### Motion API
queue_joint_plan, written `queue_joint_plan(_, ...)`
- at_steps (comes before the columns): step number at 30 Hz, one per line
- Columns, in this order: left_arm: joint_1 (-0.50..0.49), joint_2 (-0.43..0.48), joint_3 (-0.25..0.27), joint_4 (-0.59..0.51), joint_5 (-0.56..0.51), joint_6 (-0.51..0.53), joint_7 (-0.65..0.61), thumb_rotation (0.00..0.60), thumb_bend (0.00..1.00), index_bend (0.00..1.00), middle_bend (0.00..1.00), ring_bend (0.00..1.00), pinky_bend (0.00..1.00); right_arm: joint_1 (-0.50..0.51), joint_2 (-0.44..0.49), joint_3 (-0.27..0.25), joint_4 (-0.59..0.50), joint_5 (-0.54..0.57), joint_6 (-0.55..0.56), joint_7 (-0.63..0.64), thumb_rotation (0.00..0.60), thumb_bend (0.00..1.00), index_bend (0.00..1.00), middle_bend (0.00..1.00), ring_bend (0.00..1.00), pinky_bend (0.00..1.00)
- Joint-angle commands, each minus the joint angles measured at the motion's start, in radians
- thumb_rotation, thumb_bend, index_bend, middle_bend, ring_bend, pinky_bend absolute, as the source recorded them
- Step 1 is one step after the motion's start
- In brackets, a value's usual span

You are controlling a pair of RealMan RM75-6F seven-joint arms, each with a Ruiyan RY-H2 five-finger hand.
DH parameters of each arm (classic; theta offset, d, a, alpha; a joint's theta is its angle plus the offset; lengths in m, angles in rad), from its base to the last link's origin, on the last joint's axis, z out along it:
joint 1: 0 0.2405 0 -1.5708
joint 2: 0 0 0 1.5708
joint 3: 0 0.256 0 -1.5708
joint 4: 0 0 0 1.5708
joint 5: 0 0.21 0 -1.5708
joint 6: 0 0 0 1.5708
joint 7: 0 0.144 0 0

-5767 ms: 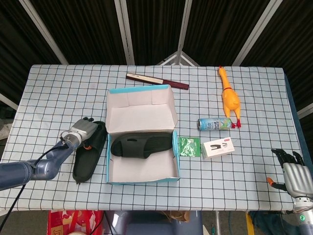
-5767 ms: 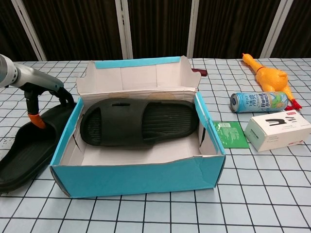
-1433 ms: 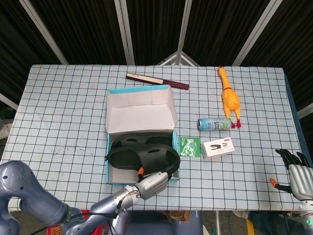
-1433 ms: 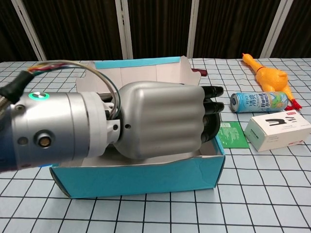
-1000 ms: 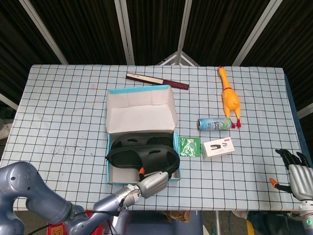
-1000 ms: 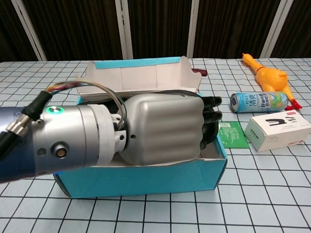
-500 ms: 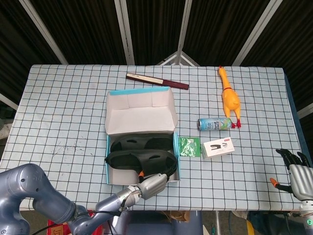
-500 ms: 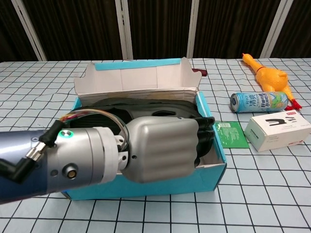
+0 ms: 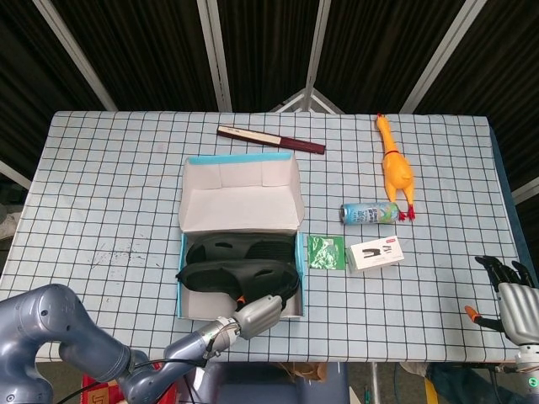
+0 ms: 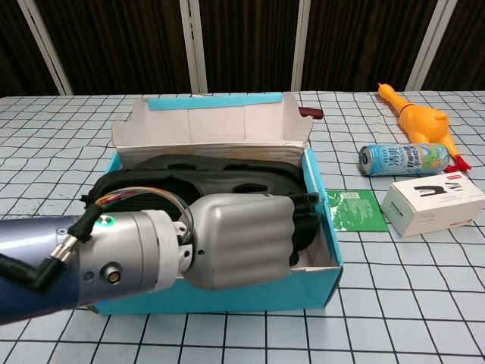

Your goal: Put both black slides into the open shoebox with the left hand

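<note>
Our left hand (image 10: 242, 239), at the near wall of the shoebox (image 9: 186, 278), gripped the second slide (image 9: 240, 276), lying lengthwise across the box beside the first slide (image 9: 240, 250); our right hand (image 9: 511, 299) idled, fingers spread.

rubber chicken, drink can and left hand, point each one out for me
rubber chicken (image 9: 396, 168), head view, orange body
drink can (image 10: 402, 159), chest view, printed side
left hand (image 10: 239, 239), chest view, silver back of the hand

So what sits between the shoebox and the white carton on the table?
A flat green packet lies between the shoebox and the white carton, apart from both. The head view shows it best.
</note>
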Motion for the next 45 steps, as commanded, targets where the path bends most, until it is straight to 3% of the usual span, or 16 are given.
queue_joint_plan(1, 0.002, -0.013, -0.004, 0.023, 0.003, -0.013, -0.019, 0.6, 0.58, 0.57, 0.54, 0.05, 0.02, 0.0, 0.0, 0.0, 0.0, 0.0, 0.0, 0.0, 0.6, 0.23, 0.18, 0.16, 0.2, 0.08)
queue_joint_plan(9, 0.011, -0.012, -0.019, 0.037, 0.023, 0.008, -0.037, 0.6, 0.48, 0.44, 0.46, 0.05, 0.02, 0.001, 0.001, 0.0, -0.001, -0.001, -0.002, -0.001, 0.6, 0.23, 0.18, 0.16, 0.2, 0.08)
queue_joint_plan(16, 0.014, 0.036, -0.04, -0.017, 0.026, 0.049, -0.027, 0.6, 0.36, 0.19, 0.27, 0.0, 0.02, 0.002, -0.001, 0.0, -0.003, 0.0, -0.004, -0.008, 0.6, 0.23, 0.18, 0.16, 0.2, 0.08)
queue_joint_plan(25, 0.01, 0.08, -0.052, -0.072, 0.022, 0.063, -0.015, 0.6, 0.34, 0.01, 0.03, 0.0, 0.0, 0.003, 0.0, 0.0, -0.005, 0.005, -0.008, -0.01, 0.6, 0.23, 0.18, 0.16, 0.2, 0.08)
queue_joint_plan(35, 0.02, 0.15, -0.038, -0.187, 0.056, 0.088, -0.029, 0.6, 0.34, 0.0, 0.0, 0.0, 0.0, 0.003, 0.002, 0.001, -0.006, 0.004, -0.007, -0.007, 0.6, 0.23, 0.18, 0.16, 0.2, 0.08)
queue_joint_plan(45, 0.098, 0.34, -0.038, -0.395, 0.133, 0.131, -0.271, 0.6, 0.34, 0.0, 0.0, 0.0, 0.0, 0.005, -0.001, 0.0, -0.012, 0.009, -0.013, -0.02, 0.6, 0.23, 0.18, 0.16, 0.2, 0.08)
